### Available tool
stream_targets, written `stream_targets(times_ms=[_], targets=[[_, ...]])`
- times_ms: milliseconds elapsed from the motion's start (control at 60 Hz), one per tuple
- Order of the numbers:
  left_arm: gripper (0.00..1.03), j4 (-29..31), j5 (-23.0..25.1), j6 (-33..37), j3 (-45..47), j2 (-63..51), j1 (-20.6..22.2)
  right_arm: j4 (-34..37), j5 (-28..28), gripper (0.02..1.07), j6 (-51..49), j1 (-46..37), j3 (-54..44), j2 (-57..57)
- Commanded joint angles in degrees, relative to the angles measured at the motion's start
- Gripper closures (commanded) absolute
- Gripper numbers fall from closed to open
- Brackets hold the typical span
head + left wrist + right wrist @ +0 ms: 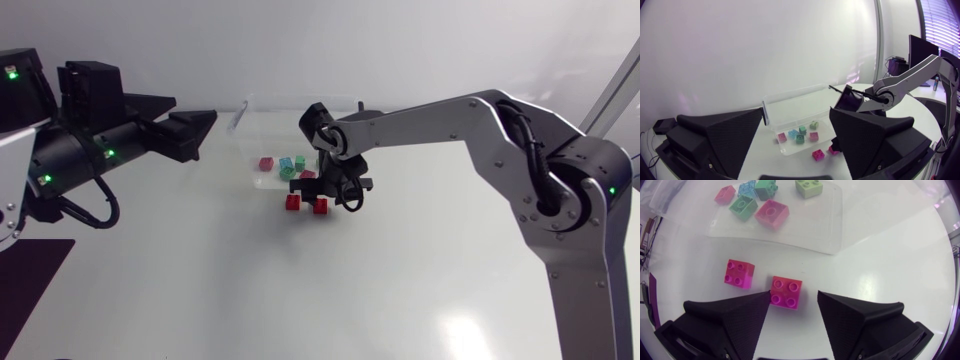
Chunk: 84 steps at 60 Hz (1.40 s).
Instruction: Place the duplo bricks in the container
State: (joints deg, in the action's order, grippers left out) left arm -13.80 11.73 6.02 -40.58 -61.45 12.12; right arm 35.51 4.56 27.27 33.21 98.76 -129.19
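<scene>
A right arm (pixel 430 125) reaches over a white desk (pixel 400 300), its jaws spread and holding nothing. A red brick (pixel 786 292) lies on the desk just ahead of the gap, off-centre and close to one finger, and a pink brick (pixel 739 273) sits just beside it. Both lie outside the clear container (pixel 812 227), which holds several bricks (pixel 771 213). Closing off-centre would probably twist the red brick away or knock its neighbour. The container's near wall stands behind both bricks. The left arm (pixel 110 135) hangs well apart, its jaws spread and empty.

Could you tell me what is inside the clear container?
Six bricks lie in the container: three green, two pink, one blue. My right arm hides its far corner.
</scene>
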Motion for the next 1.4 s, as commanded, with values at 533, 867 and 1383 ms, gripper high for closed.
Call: stream_targets(times_ms=[533, 867, 1383], targets=[[0.10, 0.5, 1.4, 1.2, 4.1, 6.7, 0.1, 6.8, -1.0, 0.41, 1.6, 1.0, 6.2, -4.6], [0.10, 0.7, 1.6, 1.6, 4.5, 7.9, 0.0, 7.7, -2.0, 0.47, 1.6, 1.2, 7.4, -5.4], [0.10, 1.9, 2.9, 1.7, 5.1, 10.1, -0.5, 9.6, -3.2, 0.57, 1.4, 0.7, 10.4, -7.4]])
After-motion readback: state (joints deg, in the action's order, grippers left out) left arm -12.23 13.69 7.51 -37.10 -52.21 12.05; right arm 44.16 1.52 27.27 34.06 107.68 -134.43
